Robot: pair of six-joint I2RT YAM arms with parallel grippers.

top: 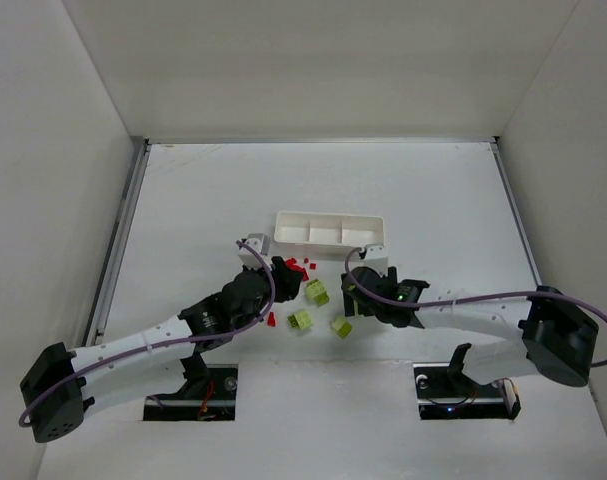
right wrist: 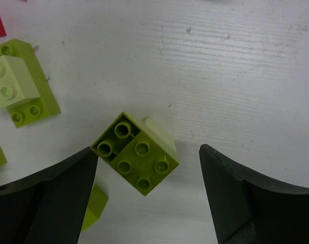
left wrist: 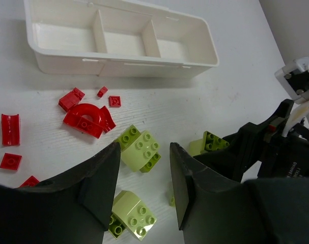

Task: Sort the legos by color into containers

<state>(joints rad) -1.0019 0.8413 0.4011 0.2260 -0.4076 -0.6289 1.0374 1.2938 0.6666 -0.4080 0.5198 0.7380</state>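
Desk (top: 433, 200) carries a white three-compartment tray (left wrist: 118, 66) at upper centre; all compartments look empty. Legos all loose on the desk, just below the tray.

Left fingers (left wrist: 101, 183) released, well above the desk, with a lime block (left wrist: 140, 148) beyond them at frame centre. Right fingers (right wrist: 57, 193) released, either side of another lime block (right wrist: 136, 158), lower centre. Neither holds anything.

Small red pieces (left wrist: 85, 119) clustered left of the lime ones.

Risks: the right block sits diagonal to the fingers, so closing may twist or pop it out. Both arms work close together mid-frame and could clash. The left fingers may nudge neighbouring bricks.
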